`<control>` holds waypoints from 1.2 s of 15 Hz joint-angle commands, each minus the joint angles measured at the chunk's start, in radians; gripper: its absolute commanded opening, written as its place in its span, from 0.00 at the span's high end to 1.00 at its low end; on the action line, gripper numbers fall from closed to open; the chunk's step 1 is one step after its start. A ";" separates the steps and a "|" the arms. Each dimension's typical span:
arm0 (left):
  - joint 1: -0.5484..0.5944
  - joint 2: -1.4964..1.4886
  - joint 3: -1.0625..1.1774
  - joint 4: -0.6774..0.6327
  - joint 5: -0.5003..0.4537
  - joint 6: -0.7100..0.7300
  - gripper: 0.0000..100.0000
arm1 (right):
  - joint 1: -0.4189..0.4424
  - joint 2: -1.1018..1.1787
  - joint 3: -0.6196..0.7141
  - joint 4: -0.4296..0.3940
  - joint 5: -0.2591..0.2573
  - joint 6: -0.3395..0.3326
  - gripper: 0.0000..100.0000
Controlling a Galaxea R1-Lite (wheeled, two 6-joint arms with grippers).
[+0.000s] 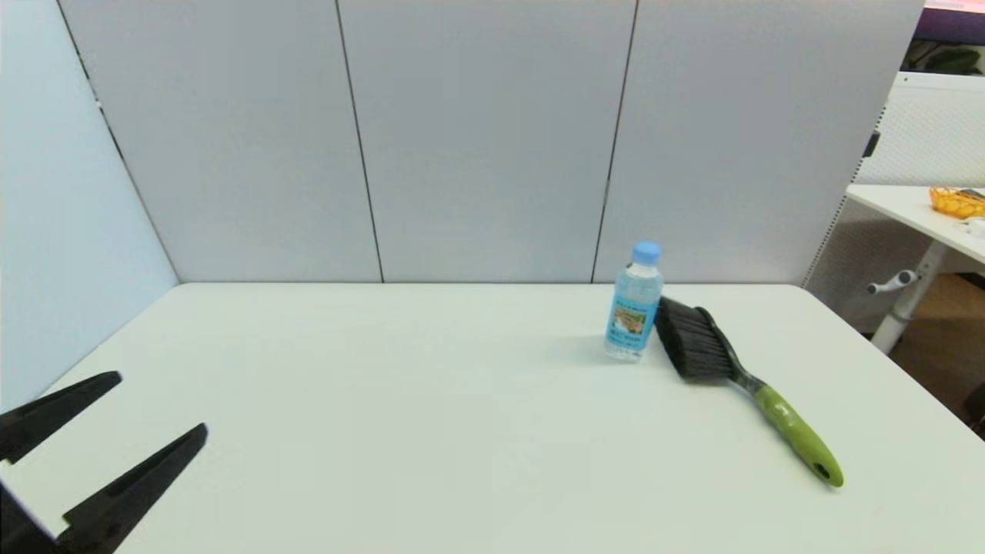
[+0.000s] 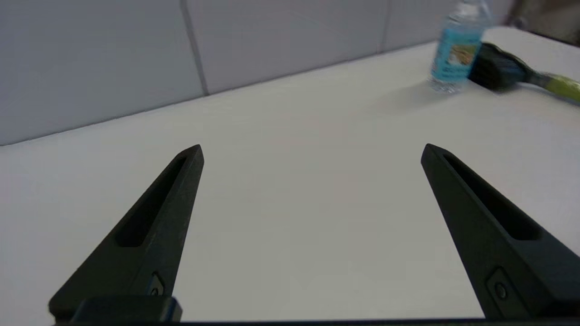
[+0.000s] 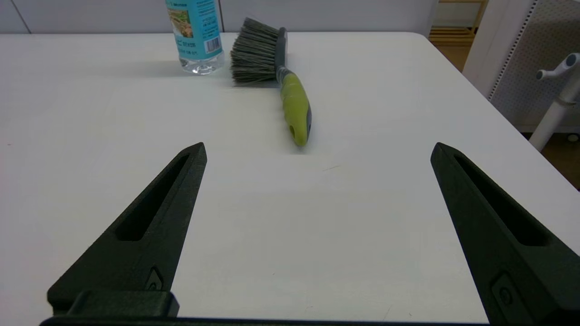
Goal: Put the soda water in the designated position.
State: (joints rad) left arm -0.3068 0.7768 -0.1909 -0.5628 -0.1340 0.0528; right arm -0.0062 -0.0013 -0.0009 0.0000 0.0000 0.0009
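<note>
Upright, soda water (image 1: 635, 308), cap up, seemingly touching brush (image 1: 735, 372) bristles.

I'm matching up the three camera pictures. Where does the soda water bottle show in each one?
Head view: soda water bottle upright, right of centre, near the table's far edge.
Left wrist view: top right, cap cut off.
Right wrist view: top edge, left of centre, lower part only.
Shared landmark: the brush, bristles beside the bottle.
</note>
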 commanded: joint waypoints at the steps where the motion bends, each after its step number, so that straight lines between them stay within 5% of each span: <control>1: 0.238 -0.378 0.068 0.142 -0.007 0.002 0.00 | 0.000 0.001 -0.001 0.000 0.000 0.001 0.00; 13: 0.307 -0.777 0.191 0.563 0.114 0.016 0.00 | 0.000 0.001 0.001 0.000 0.000 0.001 0.00; 18: 0.307 -0.777 0.191 0.563 0.120 -0.016 0.00 | 0.000 0.001 0.001 0.002 0.000 0.001 0.00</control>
State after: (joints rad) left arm 0.0000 -0.0004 -0.0004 -0.0004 -0.0143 0.0409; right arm -0.0057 -0.0013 -0.0009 0.0004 0.0000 0.0017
